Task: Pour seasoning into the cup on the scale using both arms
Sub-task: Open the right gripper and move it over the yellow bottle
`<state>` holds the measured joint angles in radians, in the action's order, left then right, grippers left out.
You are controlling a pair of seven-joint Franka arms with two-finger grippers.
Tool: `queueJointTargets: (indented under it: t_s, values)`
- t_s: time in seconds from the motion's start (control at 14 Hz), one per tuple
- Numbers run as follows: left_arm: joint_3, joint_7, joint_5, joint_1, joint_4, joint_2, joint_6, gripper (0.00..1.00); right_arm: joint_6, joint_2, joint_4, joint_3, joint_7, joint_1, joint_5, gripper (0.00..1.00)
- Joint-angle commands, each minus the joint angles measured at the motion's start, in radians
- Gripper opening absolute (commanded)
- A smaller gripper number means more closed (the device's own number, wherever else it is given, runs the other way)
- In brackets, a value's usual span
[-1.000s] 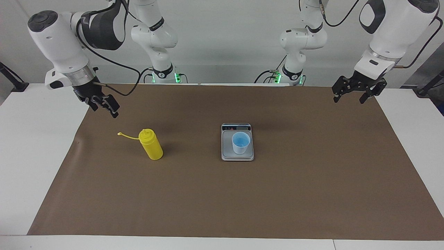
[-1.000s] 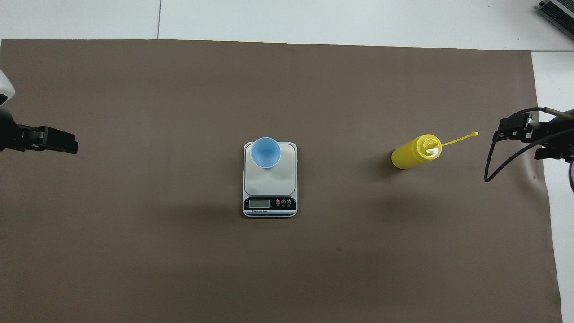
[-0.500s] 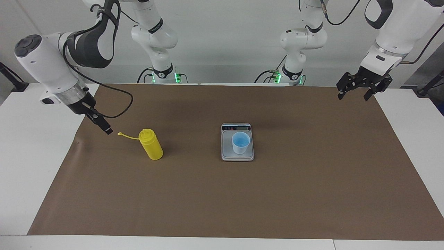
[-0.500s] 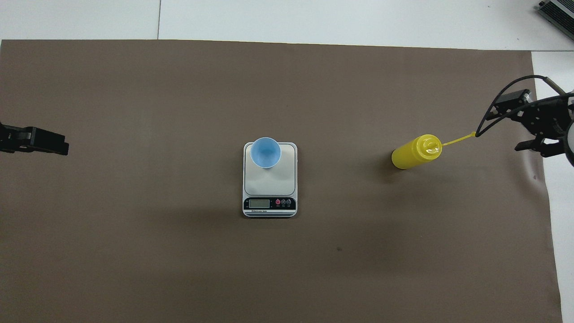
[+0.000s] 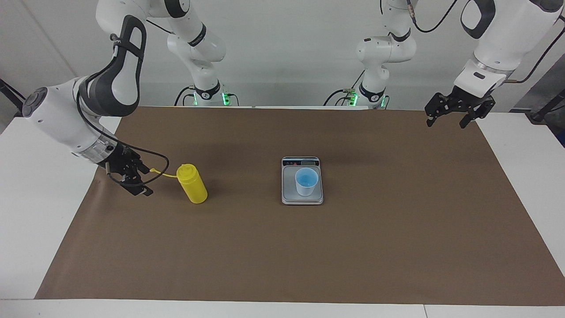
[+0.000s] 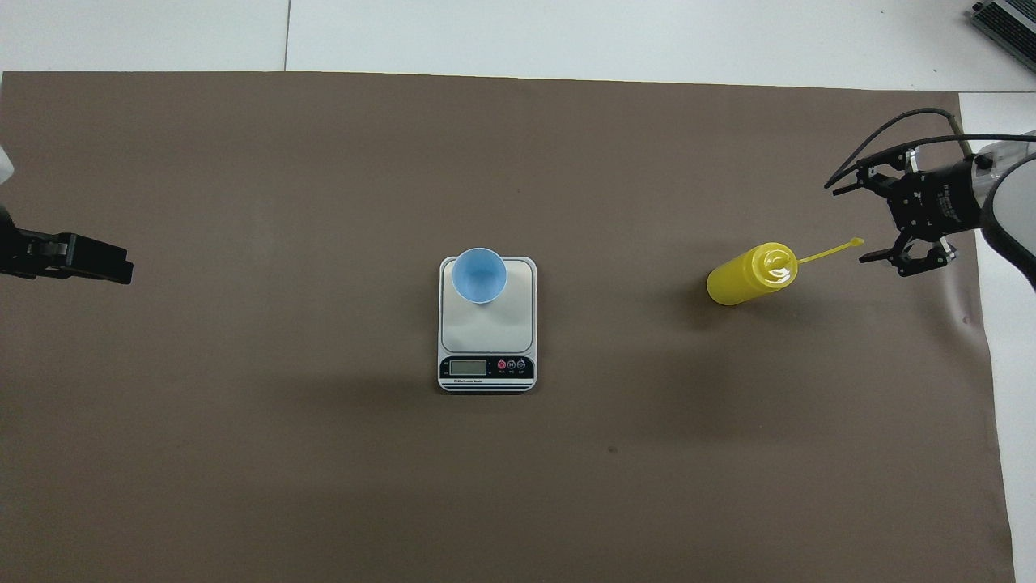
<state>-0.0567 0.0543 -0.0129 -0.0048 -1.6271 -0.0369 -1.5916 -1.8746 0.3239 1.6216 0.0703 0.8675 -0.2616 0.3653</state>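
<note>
In the middle of the brown mat (image 5: 309, 247), the small light-blue tapered plastic cup (image 5: 306, 181) stands on the grey plate of the flat silver-grey digital scale (image 5: 302, 197), at the end away from its dark display strip. Toward my right arm's end, the yellow plastic squeeze bottle (image 5: 192, 183) stands upright, well apart from the scale, its thin cap strap (image 5: 162, 173) pointing at my right gripper (image 5: 140, 177). That gripper sits low beside the strap's tip, fingers spread, holding nothing. My left gripper (image 5: 457, 113) waits, open and empty, above the mat's edge.
</note>
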Motion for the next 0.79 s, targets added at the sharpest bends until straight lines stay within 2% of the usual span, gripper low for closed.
queueJointTargets:
  t_s: [0.0,0.29,0.71]
  values:
    - [-0.002,-0.005,0.002,-0.003,-0.027,-0.028,0.004,1.00,0.009,0.044,-0.019,0.009,0.019,-0.034,0.084,1.00]
    - [-0.003,-0.044,-0.002,-0.012,-0.037,-0.034,0.001,1.00,0.028,0.099,-0.015,0.011,0.019,-0.067,0.214,1.00]
    - [-0.005,-0.044,-0.001,-0.012,-0.039,-0.034,0.002,1.00,0.034,0.107,0.037,0.009,0.034,-0.067,0.365,1.00]
